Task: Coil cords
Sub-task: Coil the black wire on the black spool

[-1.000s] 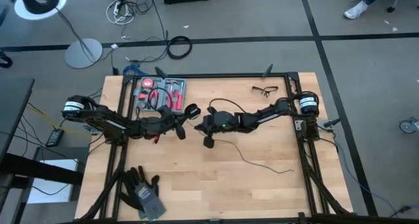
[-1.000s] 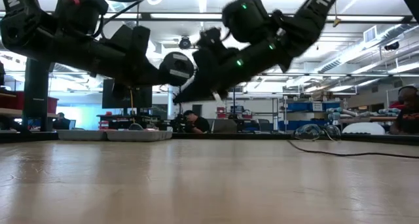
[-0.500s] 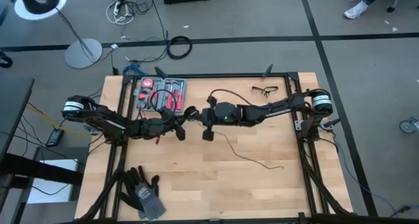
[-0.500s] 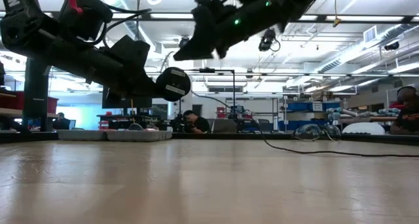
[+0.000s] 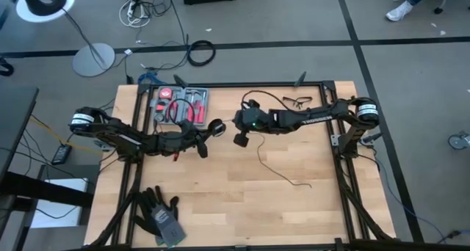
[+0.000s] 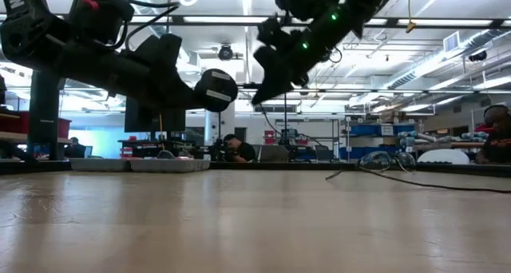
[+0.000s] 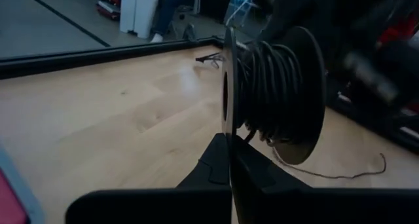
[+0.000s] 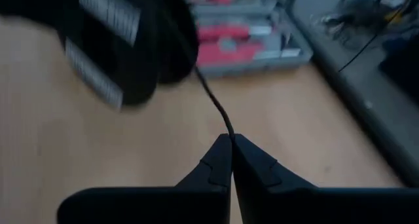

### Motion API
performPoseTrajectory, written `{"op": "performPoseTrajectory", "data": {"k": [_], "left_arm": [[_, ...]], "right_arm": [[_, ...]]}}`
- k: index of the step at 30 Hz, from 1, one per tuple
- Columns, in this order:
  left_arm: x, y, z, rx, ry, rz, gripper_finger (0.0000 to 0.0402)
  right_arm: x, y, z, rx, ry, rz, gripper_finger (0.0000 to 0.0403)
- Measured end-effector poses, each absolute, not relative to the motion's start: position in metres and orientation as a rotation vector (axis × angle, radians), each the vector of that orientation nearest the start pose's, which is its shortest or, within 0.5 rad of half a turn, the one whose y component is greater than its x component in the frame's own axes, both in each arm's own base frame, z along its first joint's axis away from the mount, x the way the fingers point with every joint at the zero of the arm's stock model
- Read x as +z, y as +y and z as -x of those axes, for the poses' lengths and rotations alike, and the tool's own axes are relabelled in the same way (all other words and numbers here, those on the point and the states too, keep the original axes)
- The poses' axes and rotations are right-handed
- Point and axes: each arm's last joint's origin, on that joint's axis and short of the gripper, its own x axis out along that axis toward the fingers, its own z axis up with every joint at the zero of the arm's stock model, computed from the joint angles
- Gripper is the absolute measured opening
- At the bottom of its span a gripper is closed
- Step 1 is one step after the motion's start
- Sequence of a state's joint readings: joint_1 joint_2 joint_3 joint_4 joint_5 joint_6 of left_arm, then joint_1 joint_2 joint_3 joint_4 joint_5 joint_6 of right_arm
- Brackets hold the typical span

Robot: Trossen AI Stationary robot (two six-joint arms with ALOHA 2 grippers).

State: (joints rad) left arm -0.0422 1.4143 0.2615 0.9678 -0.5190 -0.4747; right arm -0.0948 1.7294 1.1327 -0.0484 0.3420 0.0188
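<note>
left tool [image 5: 208,131] clamps spool [image 7: 275,103] mid-surface | right tool [image 5: 240,137] beside it, pinching cord [image 5: 273,166] | slack trails toward surface's near-right edge

Open-plan robotics lab or workshop. Wooden desk [image 5: 294,207] stood on grey floor; behind it ran shelving [image 6: 375,137], ceiling strip lights [image 6: 239,21], seated person [image 6: 235,148].

One thin black cord [image 5: 275,165], one spool [image 5: 215,128], two robot arms each with one hand, one tool tray [image 5: 180,105], one pair of safety glasses [image 5: 297,100] and two gloves [image 5: 159,213] on one desk [image 5: 220,199].
</note>
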Motion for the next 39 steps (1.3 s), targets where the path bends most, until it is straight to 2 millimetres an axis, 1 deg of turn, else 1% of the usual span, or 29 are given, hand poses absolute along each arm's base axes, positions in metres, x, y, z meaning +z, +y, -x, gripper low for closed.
{"op": "performPoseTrajectory", "data": {"k": [3,6,9,15,18,24,27,31,35,37,39], "left_arm": [[0.150,0.005,-0.225,0.502,0.038,0.415,0.0000],[0.153,0.005,-0.226,0.494,0.014,0.407,0.0000],[0.156,0.005,-0.226,0.483,-0.013,0.414,0.0000],[0.157,0.005,-0.226,0.496,-0.030,0.417,0.0000],[0.157,0.006,-0.226,0.514,-0.034,0.415,0.0000],[0.157,0.006,-0.225,0.534,-0.037,0.408,0.0000],[0.158,0.004,-0.225,0.526,-0.038,0.387,0.0000],[0.159,-0.001,-0.225,0.516,-0.045,0.363,0.0000],[0.161,-0.006,-0.225,0.540,-0.058,0.328,0.0000],[0.162,-0.009,-0.224,0.551,-0.062,0.315,0.0000],[0.164,-0.011,-0.224,0.552,-0.078,0.298,0.0000]], "right_arm": [[0.201,-0.040,-0.364,-0.389,0.666,0.014,0.0010],[0.182,-0.033,-0.356,-0.334,0.643,-0.061,0.0010],[0.161,-0.025,-0.344,-0.314,0.607,-0.120,0.0011],[0.141,-0.014,-0.327,-0.261,0.503,-0.158,0.0024],[0.141,-0.009,-0.326,-0.216,0.462,-0.162,0.0042],[0.135,-0.006,-0.318,-0.220,0.496,-0.183,0.0093],[0.135,-0.007,-0.310,-0.226,0.519,-0.188,0.0110],[0.146,-0.008,-0.300,-0.230,0.480,-0.192,0.0118],[0.160,-0.011,-0.284,-0.236,0.430,-0.199,0.0116],[0.162,-0.011,-0.276,-0.239,0.415,-0.202,0.0115],[0.160,-0.011,-0.267,-0.248,0.419,-0.217,0.0114]]}}
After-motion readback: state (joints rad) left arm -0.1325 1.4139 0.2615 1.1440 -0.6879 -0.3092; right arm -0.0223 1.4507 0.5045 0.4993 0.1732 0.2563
